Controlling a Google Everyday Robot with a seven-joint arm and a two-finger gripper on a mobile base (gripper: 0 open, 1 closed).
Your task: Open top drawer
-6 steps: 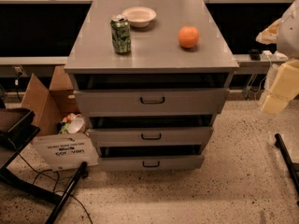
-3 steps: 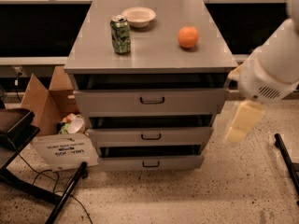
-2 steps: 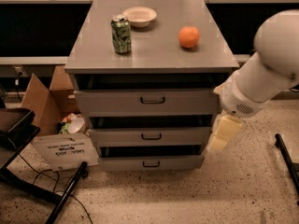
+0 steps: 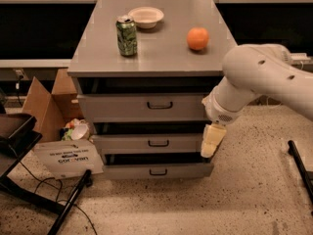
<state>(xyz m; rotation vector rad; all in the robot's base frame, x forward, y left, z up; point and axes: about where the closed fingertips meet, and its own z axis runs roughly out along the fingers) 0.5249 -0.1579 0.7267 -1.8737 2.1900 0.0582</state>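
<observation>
The top drawer (image 4: 122, 107) is the tallest grey front in the cabinet, just under the grey top (image 4: 161, 58). Its small dark handle (image 4: 160, 105) sits at the centre. A dark gap shows above the front. My white arm (image 4: 254, 82) reaches in from the right and covers the cabinet's right edge. My gripper (image 4: 211, 141), cream coloured, hangs down from the wrist in front of the right end of the middle drawer (image 4: 146, 143). It is right of and below the top drawer's handle, not touching it.
On the cabinet top stand a green can (image 4: 127, 35), a white bowl (image 4: 145, 17) and an orange (image 4: 197, 38). A bottom drawer (image 4: 156, 171) sits below. A cardboard box (image 4: 46, 104), a white sign (image 4: 68, 158) and a black stand (image 4: 19, 180) are at the left.
My arm has swung in from the right edge towards the cabinet, and the gripper has moved left and down to the middle drawer's right end. The drawers have not moved.
</observation>
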